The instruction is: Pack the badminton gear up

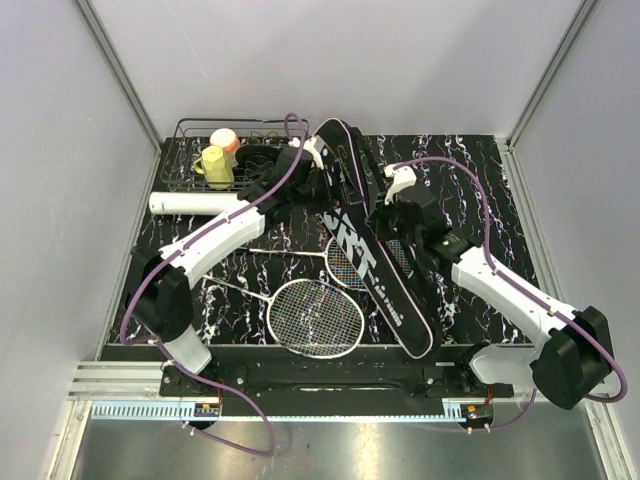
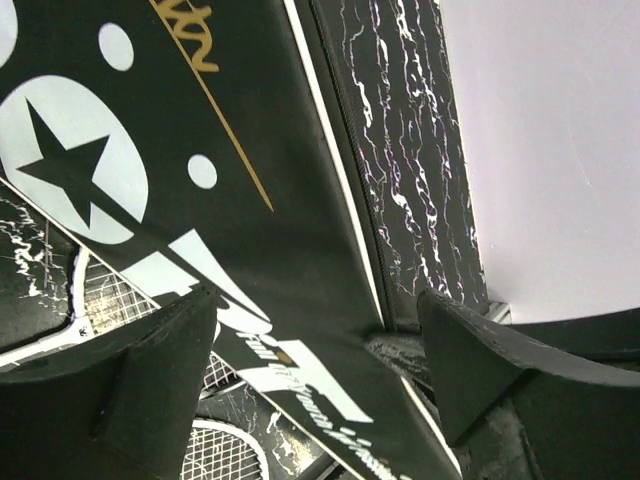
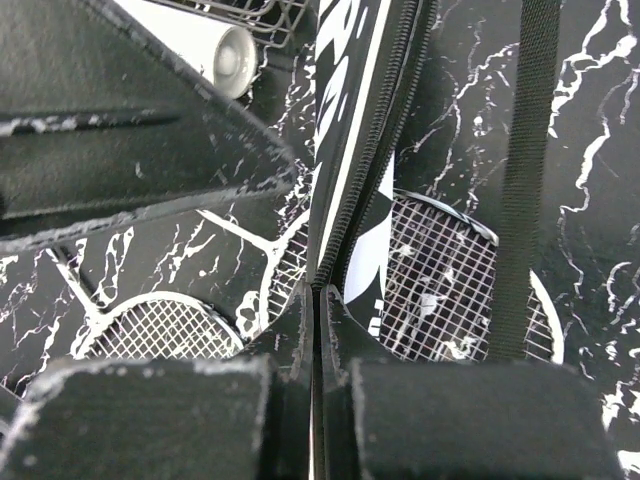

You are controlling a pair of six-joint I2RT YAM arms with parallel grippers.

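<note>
The black bag (image 1: 385,290) lies slanted across the middle of the top view, so the right gripper (image 3: 318,300), jaws pinched tight on its zip edge (image 3: 350,200), should lift slowly while the left gripper (image 2: 320,310) (jaws wide apart above the bag) presses it down.

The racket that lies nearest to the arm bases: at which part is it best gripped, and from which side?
Probably the thin shaft of the near racket, just left of its head, from straight above, closing across it. The racket lies flat on the table, so a side approach has no room, and the strung head is too wide.
</note>
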